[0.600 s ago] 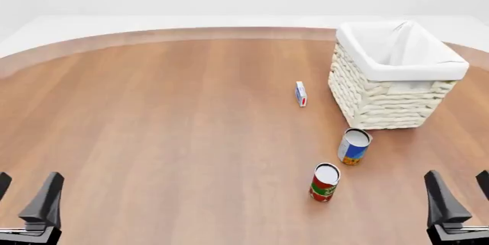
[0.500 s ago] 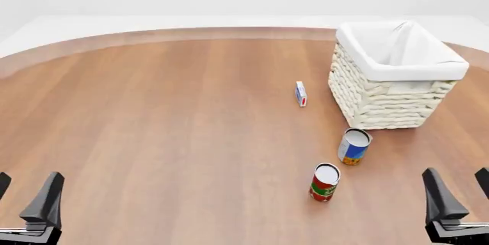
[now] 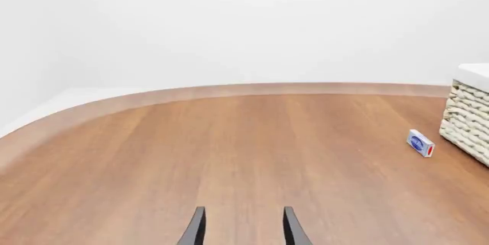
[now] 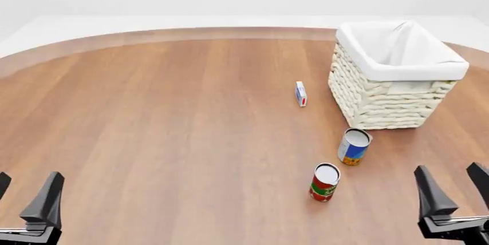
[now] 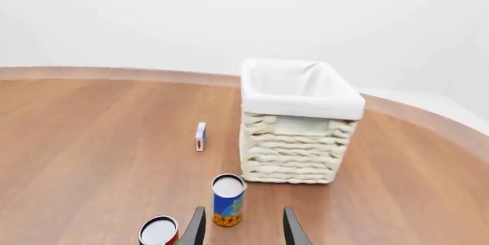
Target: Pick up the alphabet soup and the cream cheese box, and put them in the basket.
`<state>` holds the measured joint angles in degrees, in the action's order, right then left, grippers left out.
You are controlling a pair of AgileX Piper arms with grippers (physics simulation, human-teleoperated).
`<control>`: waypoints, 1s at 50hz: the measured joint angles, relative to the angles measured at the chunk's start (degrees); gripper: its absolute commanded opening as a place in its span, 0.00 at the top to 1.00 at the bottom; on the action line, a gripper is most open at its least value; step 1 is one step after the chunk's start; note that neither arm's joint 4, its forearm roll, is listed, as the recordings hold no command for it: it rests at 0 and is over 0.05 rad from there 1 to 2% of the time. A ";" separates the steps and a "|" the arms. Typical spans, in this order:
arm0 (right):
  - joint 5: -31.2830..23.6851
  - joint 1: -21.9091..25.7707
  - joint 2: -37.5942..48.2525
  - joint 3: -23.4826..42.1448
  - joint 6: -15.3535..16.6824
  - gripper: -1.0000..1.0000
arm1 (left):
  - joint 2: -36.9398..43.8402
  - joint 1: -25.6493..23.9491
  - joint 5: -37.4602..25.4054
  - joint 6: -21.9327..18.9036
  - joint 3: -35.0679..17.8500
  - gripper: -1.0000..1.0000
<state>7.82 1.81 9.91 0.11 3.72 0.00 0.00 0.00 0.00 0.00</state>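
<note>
Nearby, a red-and-green can [image 4: 324, 181] stands beside the alphabet soup [image 4: 354, 145]; both grippers' jaws gape empty.

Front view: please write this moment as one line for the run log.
left pincer: open, empty | right pincer: open, empty | alphabet soup: on table | cream cheese box: on table | basket: holds neither item

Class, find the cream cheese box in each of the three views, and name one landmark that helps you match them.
Front view: the cream cheese box stands left of the basket.
Left wrist view: the box is near the right edge, beside the basket wall.
Right wrist view: the box is left of the basket.
Shared landmark: the basket.
</note>
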 measured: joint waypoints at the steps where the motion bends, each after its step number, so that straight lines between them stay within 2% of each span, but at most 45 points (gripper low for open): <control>1: 0.18 0.17 0.28 0.01 0.18 0.00 | 0.00 0.00 0.00 0.00 0.00 0.00; 12: 3.83 2.02 4.93 0.16 1.75 0.00 | 0.00 0.00 0.00 0.00 0.00 0.00; 25: 11.05 3.39 14.38 1.14 2.81 0.00 | 0.00 0.00 0.00 0.00 0.00 0.00; 50: 32.46 2.26 38.18 1.20 5.11 0.00 | 0.00 0.00 0.00 0.00 0.00 0.00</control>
<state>40.28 4.07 48.09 1.32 8.82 0.00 0.00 0.00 0.00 0.00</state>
